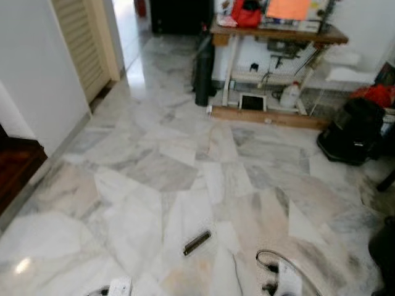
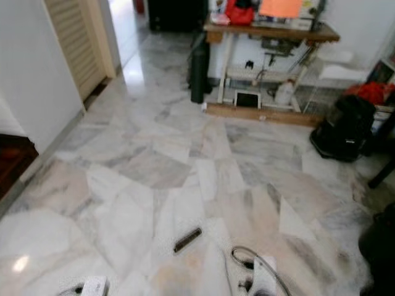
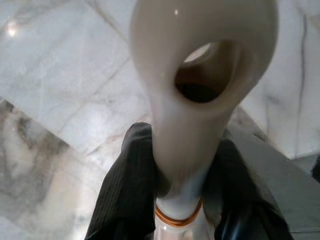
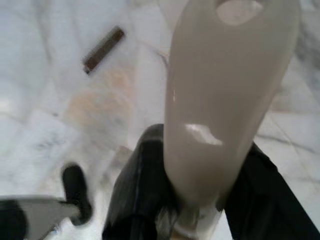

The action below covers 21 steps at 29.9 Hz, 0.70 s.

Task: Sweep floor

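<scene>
Both grippers' jaws squeeze smooth, shiny white plastic handles: left gripper [image 3: 175,200], right gripper [image 4: 200,200]. Small dark bar [image 1: 197,242] lies low on marble floor [image 1: 154,172].

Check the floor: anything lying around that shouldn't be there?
Yes. A small dark bar-shaped object lies loose and askew on the marble floor, just ahead of the robot. What it is cannot be told. Each hand, left hand and right hand, is shut on a pale handle.

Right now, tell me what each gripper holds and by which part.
Left gripper: a cream handle, clamped below its hanging hole. Right gripper: another cream handle, gripped low on its flat end.
</scene>
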Tool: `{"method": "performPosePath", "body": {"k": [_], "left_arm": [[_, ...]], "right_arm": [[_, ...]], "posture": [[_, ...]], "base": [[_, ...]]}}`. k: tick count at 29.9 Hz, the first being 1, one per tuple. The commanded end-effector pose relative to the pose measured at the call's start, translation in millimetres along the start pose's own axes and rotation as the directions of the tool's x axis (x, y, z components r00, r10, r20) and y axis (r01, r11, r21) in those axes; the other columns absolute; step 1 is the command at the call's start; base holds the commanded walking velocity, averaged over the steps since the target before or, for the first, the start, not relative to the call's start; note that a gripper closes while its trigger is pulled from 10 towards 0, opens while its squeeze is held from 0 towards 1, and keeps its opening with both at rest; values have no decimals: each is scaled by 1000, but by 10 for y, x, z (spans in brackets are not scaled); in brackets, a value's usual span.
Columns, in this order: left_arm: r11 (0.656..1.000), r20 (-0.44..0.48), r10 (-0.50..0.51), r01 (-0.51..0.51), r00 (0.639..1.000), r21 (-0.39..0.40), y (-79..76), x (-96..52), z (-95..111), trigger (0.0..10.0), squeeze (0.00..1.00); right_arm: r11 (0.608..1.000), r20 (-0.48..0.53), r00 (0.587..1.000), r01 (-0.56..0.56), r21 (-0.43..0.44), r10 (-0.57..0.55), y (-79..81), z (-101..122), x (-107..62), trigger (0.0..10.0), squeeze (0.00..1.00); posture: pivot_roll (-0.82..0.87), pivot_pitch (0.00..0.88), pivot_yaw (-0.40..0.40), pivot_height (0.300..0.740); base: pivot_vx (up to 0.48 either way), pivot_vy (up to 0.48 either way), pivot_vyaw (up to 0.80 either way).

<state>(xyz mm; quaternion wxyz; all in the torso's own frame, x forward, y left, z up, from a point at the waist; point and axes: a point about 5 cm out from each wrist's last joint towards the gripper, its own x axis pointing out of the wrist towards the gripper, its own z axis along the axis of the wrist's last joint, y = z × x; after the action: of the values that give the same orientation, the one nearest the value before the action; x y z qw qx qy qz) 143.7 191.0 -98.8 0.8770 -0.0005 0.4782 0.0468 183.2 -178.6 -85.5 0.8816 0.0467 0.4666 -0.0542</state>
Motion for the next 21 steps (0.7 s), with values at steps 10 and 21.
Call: {"method": "performPosePath", "body": {"k": [10,21], "left_arm": [[1000,7,-29,29,1000,1,-86,7,18,10000,0],[1000,13,-23,23,1000,4,-82,7,24,10000,0]], "right_arm": [[1000,-3,1000,29,7,-29,-115,-23,-13,10000,0],[999,-4,999,33,-2,-33,-117,-17,-12,10000,0]], "posture": [[-103,14,-78,740],[-103,14,-78,740]], "base": [[183,0,0],[0,0,0]]}}
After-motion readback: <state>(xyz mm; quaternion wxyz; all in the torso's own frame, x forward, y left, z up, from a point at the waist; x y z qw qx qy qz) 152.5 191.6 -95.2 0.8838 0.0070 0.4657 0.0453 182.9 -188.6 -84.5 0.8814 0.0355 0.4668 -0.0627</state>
